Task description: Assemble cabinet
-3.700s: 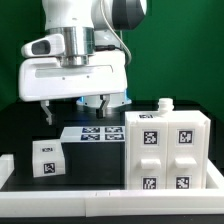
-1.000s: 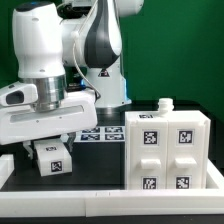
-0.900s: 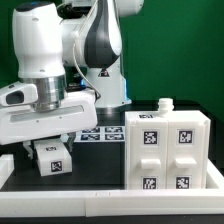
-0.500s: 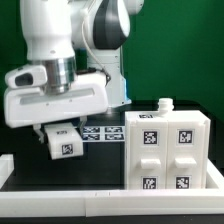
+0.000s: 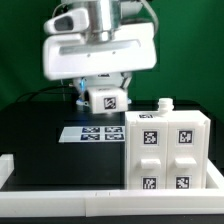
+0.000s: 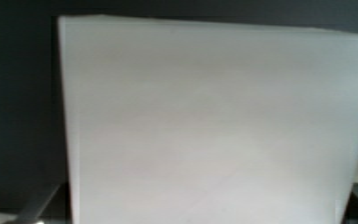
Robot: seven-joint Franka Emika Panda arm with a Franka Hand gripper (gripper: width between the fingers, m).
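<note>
I have the gripper up off the black surface, jaws clamped on the small white tagged cube. The cube hangs in the air above the marker board, its tag facing the exterior camera. The cabinet stands upright at the surface's near corner on the exterior view's right, just beside the marker board, with a small white knob on its top. On the wrist view, a plain white face fills nearly everything.
</note>
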